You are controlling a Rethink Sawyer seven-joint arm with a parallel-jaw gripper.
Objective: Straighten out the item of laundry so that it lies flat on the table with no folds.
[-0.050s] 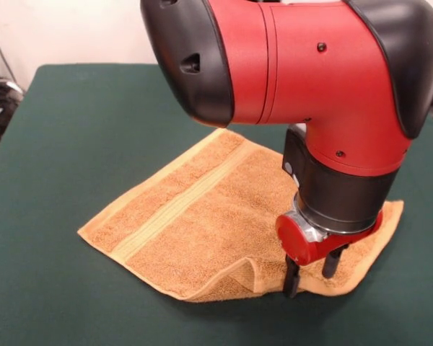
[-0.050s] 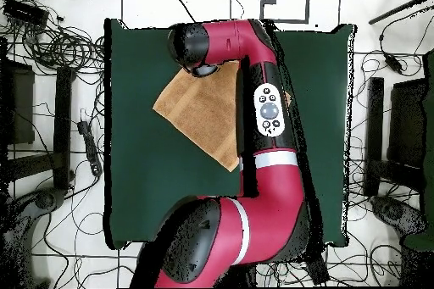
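Near fold: I see the towel (image 1: 224, 216) doubled over along its near edge, a raised lip of cloth just beside the fingers (image 1: 292, 277).
Fingers: both black tips point down at the folded near corner with a gap between them; from here I read them as released, touching or almost touching the terry, nothing gripped yet.
Gripper: the gripper (image 1: 310, 272) hangs over the towel's near corner, closer to the surface's near edge than its far one.
Step in hand: I judge it to be taking hold of the folded flap.
How I'd do it: pinch only the upper layer at the lip, lift just clear, then draw it outward toward the near edge so the lower layer stays put.
Risk: catching both layers would drag the whole towel.
Towel body: beyond the fold it lies flat, its paler band running diagonally.
Surface: green surface (image 1: 79, 130) lies bare toward the far edge.
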